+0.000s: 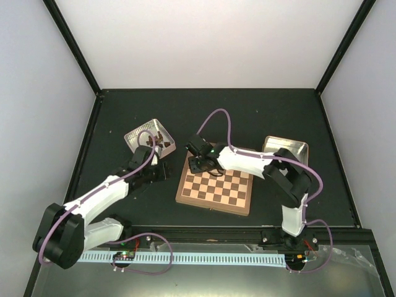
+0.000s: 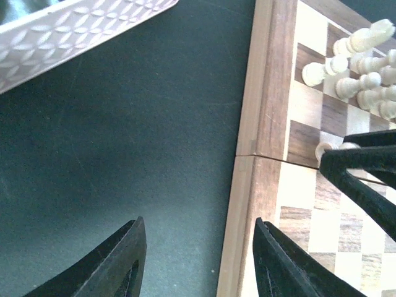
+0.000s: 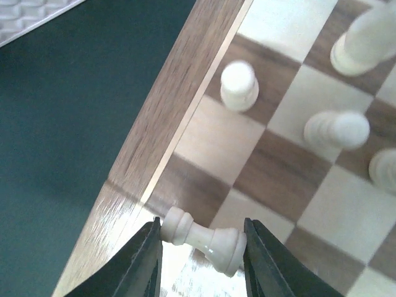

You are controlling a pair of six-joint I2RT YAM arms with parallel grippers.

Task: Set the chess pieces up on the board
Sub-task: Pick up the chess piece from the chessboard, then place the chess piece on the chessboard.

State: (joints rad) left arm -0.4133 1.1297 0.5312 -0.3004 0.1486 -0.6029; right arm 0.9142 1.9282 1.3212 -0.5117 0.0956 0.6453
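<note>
square wooden chessboard (image 3: pixel 167 124): tan and dark-brown checks, brown rim | small wooden chess pieces (image 3: pixel 239 85): pale cream | rectangular metal tin (image 2: pixel 80 31): silver, diamond-embossed

Seen from above, the right arm (image 1: pixel 247 162) covers the board's (image 1: pixel 223 193) far-left corner, hiding the chess pieces (image 2: pixel 356 83) there.

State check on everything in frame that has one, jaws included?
board: unfolded, flat.
left gripper: jaws open, empty.
right gripper: jaws part open, gripping.
held chess piece: sideways between the right jaws, by the board's rim.
other chess pieces: upright on squares.
tin: open, dark pieces inside.
</note>
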